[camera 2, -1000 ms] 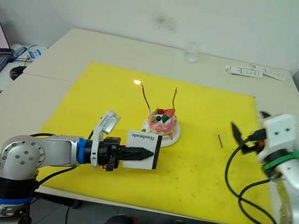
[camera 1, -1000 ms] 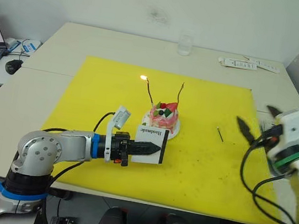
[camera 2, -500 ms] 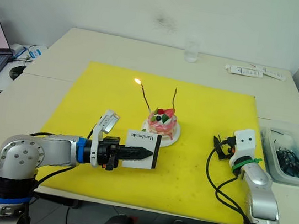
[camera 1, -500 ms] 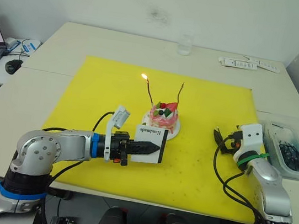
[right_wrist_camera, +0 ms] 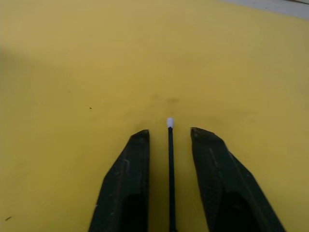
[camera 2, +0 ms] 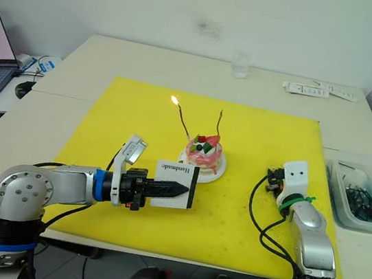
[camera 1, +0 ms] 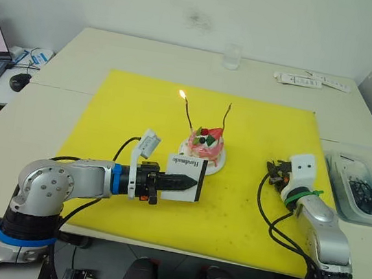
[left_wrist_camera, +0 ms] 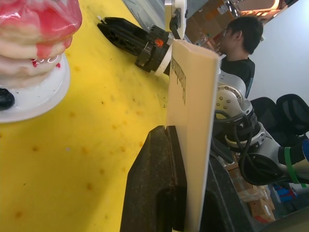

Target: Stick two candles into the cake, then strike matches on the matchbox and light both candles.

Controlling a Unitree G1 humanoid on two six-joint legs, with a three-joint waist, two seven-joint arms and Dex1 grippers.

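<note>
Two candles stand in the pink cake on its white plate at the middle of the yellow mat on the tabletop; one carries a small flame, the other's tip is too thin to judge. The left pincer is clamped on the white matchbox, held on edge just before the plate. The right pincer sits low on the mat with its fingers parted, a dark match with a pale tip lying between them; its lower end is cut off, so actual contact cannot be told.
</note>
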